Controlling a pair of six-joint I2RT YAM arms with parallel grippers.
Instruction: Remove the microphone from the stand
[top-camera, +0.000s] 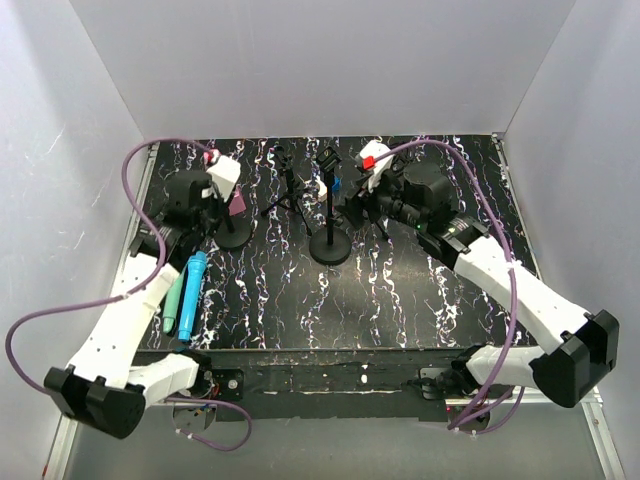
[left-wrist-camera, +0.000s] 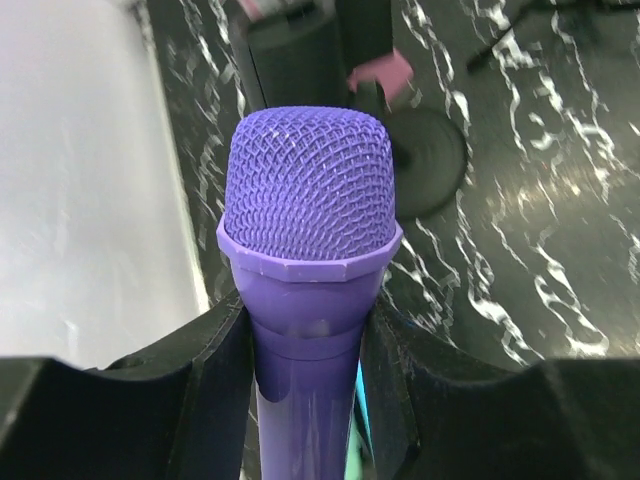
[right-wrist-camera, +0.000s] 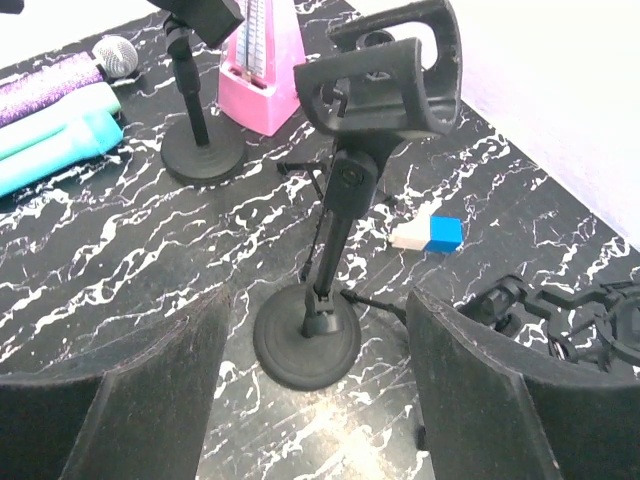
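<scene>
Purple microphone (left-wrist-camera: 310, 200) clenched in left gripper (left-wrist-camera: 305, 345), right gripper (right-wrist-camera: 318, 395) released (jaws wide), round-based stand (right-wrist-camera: 305, 348) just ahead.

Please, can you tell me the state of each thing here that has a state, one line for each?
left hand: shut on the purple microphone.
purple microphone: gripped by its body, head free.
right hand: open, holding nothing.
middle stand: upright, its clip empty.
blue microphone: lying flat on the table.
</scene>
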